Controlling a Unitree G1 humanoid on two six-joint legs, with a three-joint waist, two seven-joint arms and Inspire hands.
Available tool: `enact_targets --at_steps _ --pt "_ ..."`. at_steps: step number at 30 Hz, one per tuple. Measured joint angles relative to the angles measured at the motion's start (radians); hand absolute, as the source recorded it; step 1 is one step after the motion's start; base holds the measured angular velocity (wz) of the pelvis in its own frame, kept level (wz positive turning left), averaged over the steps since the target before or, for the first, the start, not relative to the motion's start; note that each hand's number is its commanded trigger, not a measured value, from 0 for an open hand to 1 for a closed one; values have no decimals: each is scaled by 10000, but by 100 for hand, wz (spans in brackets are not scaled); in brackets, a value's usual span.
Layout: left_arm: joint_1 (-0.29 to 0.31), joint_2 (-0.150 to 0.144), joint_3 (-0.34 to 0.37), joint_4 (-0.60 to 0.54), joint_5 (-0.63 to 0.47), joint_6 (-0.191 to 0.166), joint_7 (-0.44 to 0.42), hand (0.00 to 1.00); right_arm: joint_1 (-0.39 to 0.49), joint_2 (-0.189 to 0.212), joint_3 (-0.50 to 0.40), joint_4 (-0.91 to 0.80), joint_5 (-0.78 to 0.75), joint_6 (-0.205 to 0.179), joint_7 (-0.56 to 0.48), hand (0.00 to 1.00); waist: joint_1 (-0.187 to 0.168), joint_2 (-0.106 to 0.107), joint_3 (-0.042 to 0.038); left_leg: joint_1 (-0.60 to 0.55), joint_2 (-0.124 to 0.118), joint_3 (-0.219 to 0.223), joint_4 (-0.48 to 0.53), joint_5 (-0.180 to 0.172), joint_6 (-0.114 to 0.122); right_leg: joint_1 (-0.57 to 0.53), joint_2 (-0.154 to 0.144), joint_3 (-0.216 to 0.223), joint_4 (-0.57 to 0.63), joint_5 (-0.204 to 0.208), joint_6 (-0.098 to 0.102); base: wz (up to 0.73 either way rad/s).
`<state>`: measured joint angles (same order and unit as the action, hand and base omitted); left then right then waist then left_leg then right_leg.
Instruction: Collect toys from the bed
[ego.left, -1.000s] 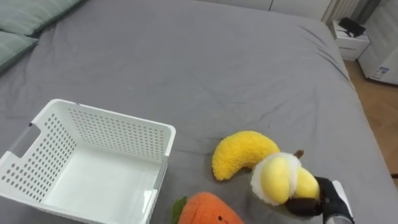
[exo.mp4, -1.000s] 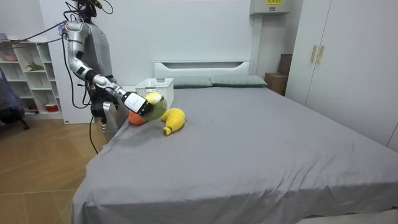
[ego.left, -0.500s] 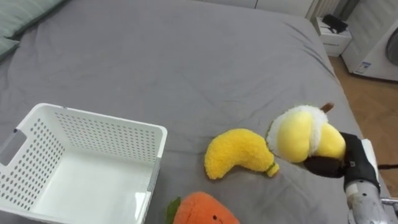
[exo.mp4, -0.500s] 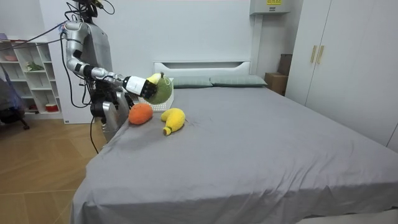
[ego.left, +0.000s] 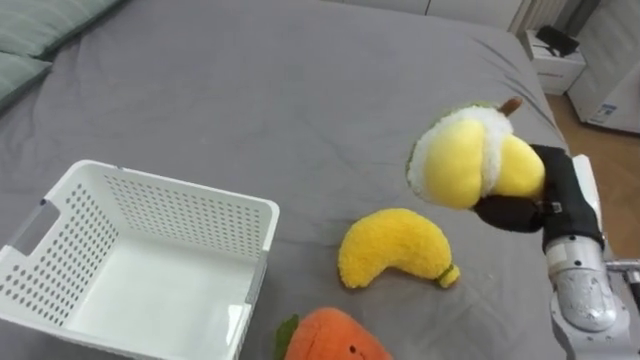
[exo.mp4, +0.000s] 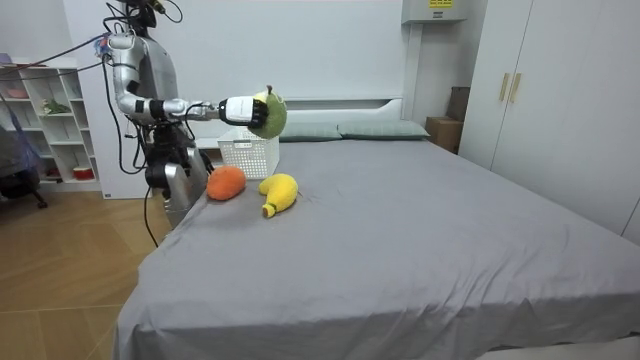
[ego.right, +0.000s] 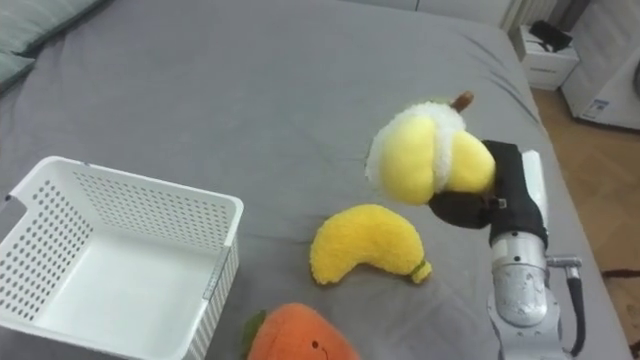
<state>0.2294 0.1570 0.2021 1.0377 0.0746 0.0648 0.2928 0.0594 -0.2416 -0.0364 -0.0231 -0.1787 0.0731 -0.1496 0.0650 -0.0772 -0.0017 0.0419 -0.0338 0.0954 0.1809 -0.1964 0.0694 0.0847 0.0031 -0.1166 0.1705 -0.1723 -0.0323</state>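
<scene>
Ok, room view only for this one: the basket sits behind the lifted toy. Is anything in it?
Observer: Nothing. From the eye views the white basket has a bare floor.
Operator: Is the toy over it?
Observer: No, the yellow plush hangs well to the basket's right, nearer the banana plush.
Operator: And the grip?
Observer: The right hand has its dark fingers curled under the plush.

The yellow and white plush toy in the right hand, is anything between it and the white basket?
Nothing visible blocks it. The right hand holds the plush toy in the air; the basket is open-topped, and the banana plush lies on the bed between them.
</scene>
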Motion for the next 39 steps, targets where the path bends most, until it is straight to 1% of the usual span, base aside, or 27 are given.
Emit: enact_targets --at_steps 1,3,4,6,7,8,9,10,12,14,16,18,19,20,22,23,24,26,28,30,31,33,34,35,38,39 --pt "19 -46 -9 1 -1 1 0 0 -246 -1 281 -6 -25 112 76 100 17 -17 -4 -6 0 -20 3 1 -1 1 -2 -46 1 1 -1 8" --pt "-2 -127 -10 1 -4 1 1 0 -727 -1 624 -8 -88 208 297 100 134 -101 22 -45 -5 -70 13 6 -2 -16 -17 -191 -4 1 -1 7" --pt "-20 -130 -3 1 -4 0 1 0 -825 -1 650 -13 -112 210 359 100 180 -148 29 -48 -5 -80 18 7 -3 -17 -20 -228 -6 1 -2 5" --pt "-39 -130 16 -9 -2 -3 3 0 -1010 -5 649 -287 -240 290 555 100 330 -307 3 -133 -13 -190 63 7 -3 -24 -28 -341 -26 4 -4 13" --pt "-48 -130 19 -9 -4 -3 3 0 -1071 -4 649 -353 -240 290 600 100 383 -317 12 -144 -16 -209 67 7 -3 -24 -31 -366 -29 6 -2 11" --pt "-76 -132 17 -5 -22 0 -1 0 -1250 -4 651 -393 -233 290 685 100 476 -386 -3 -153 -18 -215 71 7 -3 -22 -34 -398 -33 13 2 6" --pt "-59 -132 17 -5 -26 0 -4 0 -1402 -4 656 -398 -209 290 718 100 539 -383 3 -174 -24 -252 89 7 -2 -21 -46 -484 -35 19 8 7" --pt "-61 -132 16 -8 -27 1 -5 0 -1465 -4 665 -407 -213 291 749 100 553 -405 -12 -195 -32 -283 103 10 3 -24 -55 -534 -34 20 10 11" --pt "-83 -134 8 -5 -28 5 -15 0 -1748 -5 866 -408 -245 322 794 100 656 -421 -14 -255 -49 -367 168 11 6 -26 -67 -627 -33 21 11 10" --pt "-219 -123 -108 11 -28 15 -16 0 -2022 -4 1306 -408 -283 350 844 100 813 -438 -23 -258 -84 -489 175 23 8 -18 -73 -647 -27 21 11 9" --pt "-258 -127 -120 11 -28 15 -18 0 -2115 -3 1571 -409 -282 350 996 100 851 -473 -22 -277 -118 -605 174 57 13 1 -100 -767 -28 20 12 17" --pt "-315 -115 -119 7 -1 26 -26 0 -2156 -3 1822 -409 -297 383 1189 100 1043 -534 -2 -308 -150 -707 172 98 19 2 -123 -871 -26 20 13 14" --pt "-334 -108 -119 5 -1 39 -27 0 -2156 -3 1871 -409 -317 403 1226 100 1076 -552 7 -315 -156 -731 173 100 21 5 -128 -897 -26 21 13 11" --pt "-370 -94 -110 4 -1 116 -28 0 -2177 -4 1996 -409 -355 486 1281 100 1172 -590 29 -338 -164 -776 173 117 27 7 -144 -980 -24 21 14 13" --pt "-381 -89 -109 -3 49 263 -60 0 -2196 -3 2134 -409 -441 623 1396 100 1252 -642 52 -385 -182 -849 181 128 33 -6 -161 -1069 -27 23 18 14" --pt "-391 -94 -112 -19 70 378 -134 0 -2199 -3 2168 -409 -501 720 1491 100 1349 -660 58 -417 -197 -904 189 134 33 -24 -168 -1095 -28 27 24 12" --pt "-396 -94 -105 -16 69 421 -171 0 -2199 -3 2190 -409 -531 770 1522 100 1371 -672 50 -432 -207 -935 194 140 34 -25 -174 -1118 -27 27 25 13" --pt "-418 -98 -102 -16 151 470 -205 0 -2283 -5 2376 -409 -987 839 1626 100 1573 -711 23 -534 -247 -1035 199 178 35 -97 -198 -1223 -30 26 27 12" --pt "-474 -91 -104 -16 306 468 -203 0 -2446 8 2612 -410 -1484 894 1739 100 1626 -755 4 -672 -280 -1142 201 246 42 -190 -224 -1360 -30 28 29 17" --pt "-506 -85 -110 -18 395 470 -200 0 -2635 30 2978 -411 -1839 976 1912 100 1858 -765 8 -680 -290 -1184 201 262 45 -190 -233 -1428 -34 30 31 12" --pt "-521 -84 -110 -18 391 470 -196 0 -2668 62 3030 -411 -1840 1002 1964 100 1894 -769 9 -686 -299 -1222 203 262 45 -183 -234 -1456 -37 31 34 12" --pt "-531 -101 -128 -15 380 471 -191 0 -2794 125 3402 -410 -1821 1032 1999 100 1972 -772 33 -706 -317 -1308 220 275 56 -145 -257 -1606 -43 39 47 15" --pt "-533 -104 -150 -9 381 470 -191 0 -2795 138 3471 -409 -1817 1032 2024 100 2024 -771 44 -711 -322 -1318 227 277 59 -139 -259 -1614 -43 41 50 7" --pt "-536 -103 -185 -5 381 469 -191 0 -2794 138 3614 -396 -1797 1033 2081 100 2151 -772 73 -712 -329 -1320 235 281 65 -132 -266 -1616 -42 45 56 4" --pt "-534 -100 -211 -7 378 468 -163 0 -2794 139 3973 -302 -1749 1033 2188 100 2234 -804 159 -735 -345 -1329 235 305 97 -133 -292 -1643 -32 56 76 5" --pt "-534 -100 -214 0 382 468 -161 0 -2795 139 4044 -274 -1743 1033 2190 81 2283 -806 170 -739 -350 -1335 237 309 102 -136 -297 -1647 -31 59 80 0"
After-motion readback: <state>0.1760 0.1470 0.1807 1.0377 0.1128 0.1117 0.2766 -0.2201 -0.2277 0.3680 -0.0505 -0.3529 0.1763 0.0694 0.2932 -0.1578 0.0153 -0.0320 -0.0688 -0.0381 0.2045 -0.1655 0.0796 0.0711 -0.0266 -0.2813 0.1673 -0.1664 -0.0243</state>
